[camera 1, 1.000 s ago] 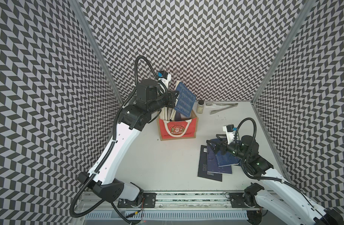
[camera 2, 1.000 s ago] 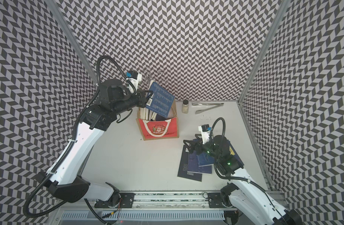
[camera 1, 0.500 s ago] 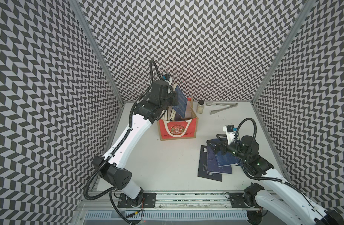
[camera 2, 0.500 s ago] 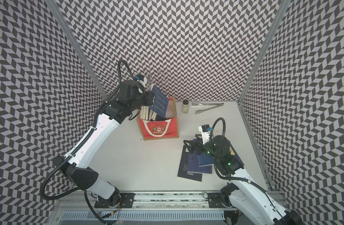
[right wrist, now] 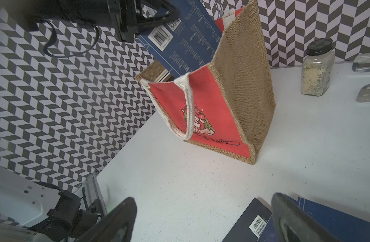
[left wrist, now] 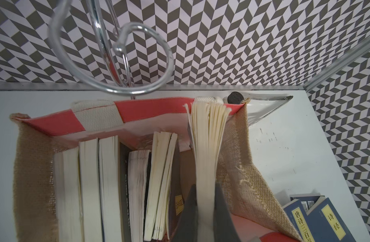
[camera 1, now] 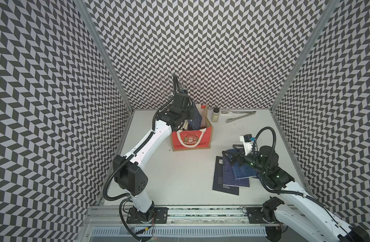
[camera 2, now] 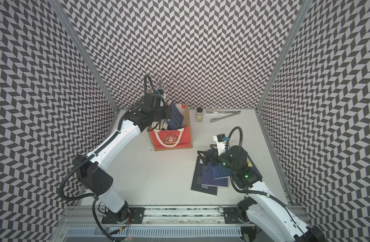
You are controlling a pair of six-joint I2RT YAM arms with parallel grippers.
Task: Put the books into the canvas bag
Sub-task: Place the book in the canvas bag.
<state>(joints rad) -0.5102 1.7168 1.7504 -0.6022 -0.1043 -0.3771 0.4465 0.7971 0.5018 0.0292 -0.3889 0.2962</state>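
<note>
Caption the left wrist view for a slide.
Left gripper clamps a book partly inside the canvas bag beside upright paperbacks.

This is a robotics lab test cell. Black-and-white chevron panels (camera 1: 201, 52) box in a bare white table (camera 1: 180, 178) on three sides, joined by aluminium corner posts (camera 1: 104, 56). The left arm (camera 1: 150, 138) and right arm (camera 1: 265, 161) are bolted to a metal rail (camera 1: 201, 213) along the open front, with cables looping free. The props are mismatched: canvas bag (camera 1: 191, 140), books (camera 1: 230, 178), spice jar (camera 1: 215, 115), tongs (camera 1: 240, 117).
</note>
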